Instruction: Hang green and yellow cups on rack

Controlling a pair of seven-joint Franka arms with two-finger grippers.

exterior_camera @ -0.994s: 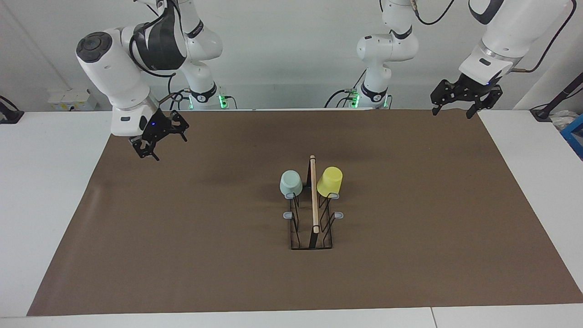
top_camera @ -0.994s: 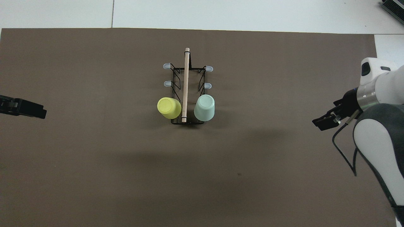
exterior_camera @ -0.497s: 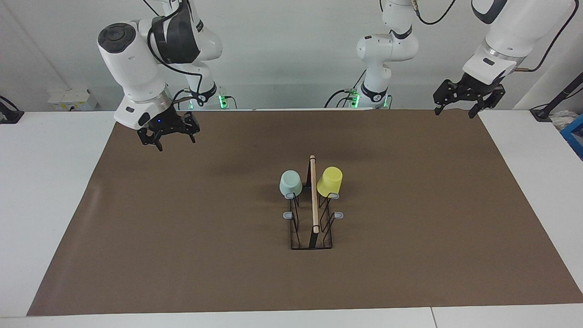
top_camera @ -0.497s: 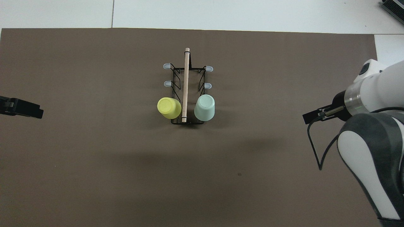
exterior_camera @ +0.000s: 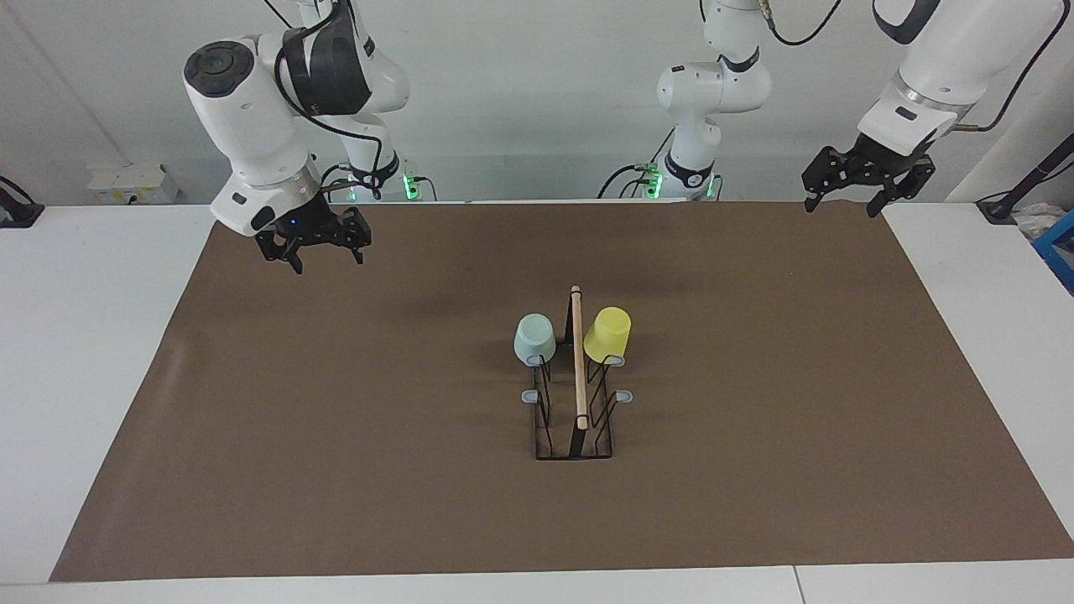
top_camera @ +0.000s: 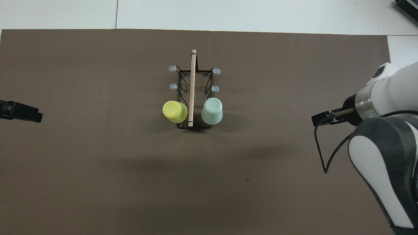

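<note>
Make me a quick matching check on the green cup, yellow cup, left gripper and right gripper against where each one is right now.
Things:
1. green cup
2. yellow cup
3. left gripper
4. right gripper

Places:
A. raised over the mat's corner, left arm's end
B. on the rack, prong toward the right arm's end
C. raised over the mat, right arm's end
D. on the rack, prong toward the left arm's end

Pairs: 1-B, 2-D, 3-A, 4-C

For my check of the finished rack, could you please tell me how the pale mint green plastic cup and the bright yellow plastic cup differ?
Colour: the pale mint green plastic cup against the bright yellow plastic cup. Place: the green cup hangs on the black wire rack toward the right arm's end, the yellow cup toward the left arm's end, the wooden dowel between them. Shared: both are upturned on the prongs nearest the robots, similar in size, and neither is held.
</note>
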